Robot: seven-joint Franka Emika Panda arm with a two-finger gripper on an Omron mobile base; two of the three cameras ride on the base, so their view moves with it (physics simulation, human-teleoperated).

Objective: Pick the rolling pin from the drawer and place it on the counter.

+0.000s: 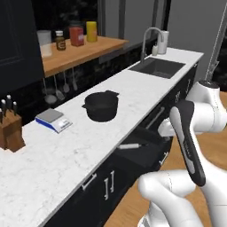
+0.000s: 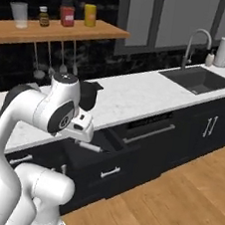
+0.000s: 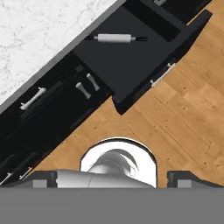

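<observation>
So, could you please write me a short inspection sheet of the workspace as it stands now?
Surface: white marble counter, bare at its front edge.
Job's things: rolling pin lies inside the open drawer, near its back wall; not yet picked.
Clutter: black pot, scale and knife block on the counter; sink with faucet at the far end.
Grippers: gripper open, fingers well above the drawer, holding nothing.
Cables: nothing seen.
Surroundings: wooden shelf with bottles, utensils hanging below, black cabinets, wooden floor.
</observation>
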